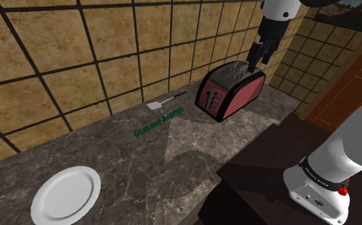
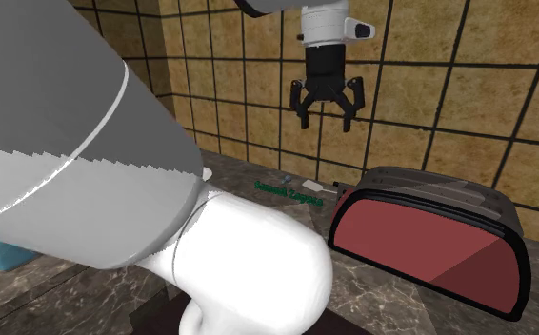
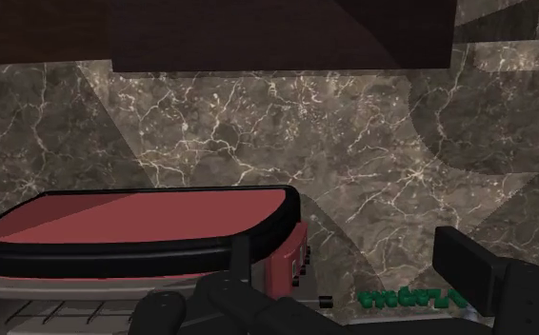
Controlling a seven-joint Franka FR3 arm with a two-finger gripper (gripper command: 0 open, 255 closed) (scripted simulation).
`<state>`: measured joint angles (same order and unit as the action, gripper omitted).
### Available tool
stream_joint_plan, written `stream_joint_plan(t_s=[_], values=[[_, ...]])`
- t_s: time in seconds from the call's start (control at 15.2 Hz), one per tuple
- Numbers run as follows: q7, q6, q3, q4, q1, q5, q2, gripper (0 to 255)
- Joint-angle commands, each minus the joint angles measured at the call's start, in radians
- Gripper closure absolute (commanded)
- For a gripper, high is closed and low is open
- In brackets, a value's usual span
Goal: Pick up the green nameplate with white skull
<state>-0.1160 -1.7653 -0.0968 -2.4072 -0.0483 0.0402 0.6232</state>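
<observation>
The green nameplate (image 1: 159, 122) lies flat on the marbled counter (image 1: 128, 163), at about 8 o'clock from the red-and-black toaster (image 1: 231, 93) in the shoulder view. A small white spatula (image 1: 155, 104) sits just beside it at 12 o'clock, and a white plate (image 1: 66, 195) lies well apart toward 8 o'clock. The gripper (image 2: 325, 119) hangs high over the toaster, at 1 o'clock from it in that view, its two black fingers spread apart and holding nothing, so the whole approach is yet to be made. The nameplate reads as a long, narrow strip of raised green lettering; the words and any skull on it are too small to make out. It is probably very light and fairly stiff, perhaps brittle along the thin letter strokes, so the weight should be no trouble — the difficulty will be its low profile on a smooth, hard stone top. The best hold looks to be across the narrow width near the middle of its length, with the fingers turned square to the long axis and brought down until they nearly touch the counter. A grip near one end would likely let it tip or pivot. A slanted closing could skate it sideways toward the spatula.
</observation>
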Motion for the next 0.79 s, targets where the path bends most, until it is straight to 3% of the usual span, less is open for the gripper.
stream_joint_plan(t_s=[0.0, 0.73], values=[[-0.028, -0.056, -0.022, 0.005, -0.007, -0.011, -0.06, 0], [-0.184, -0.311, -0.132, 0.108, -0.035, -0.01, -0.427, 0]])
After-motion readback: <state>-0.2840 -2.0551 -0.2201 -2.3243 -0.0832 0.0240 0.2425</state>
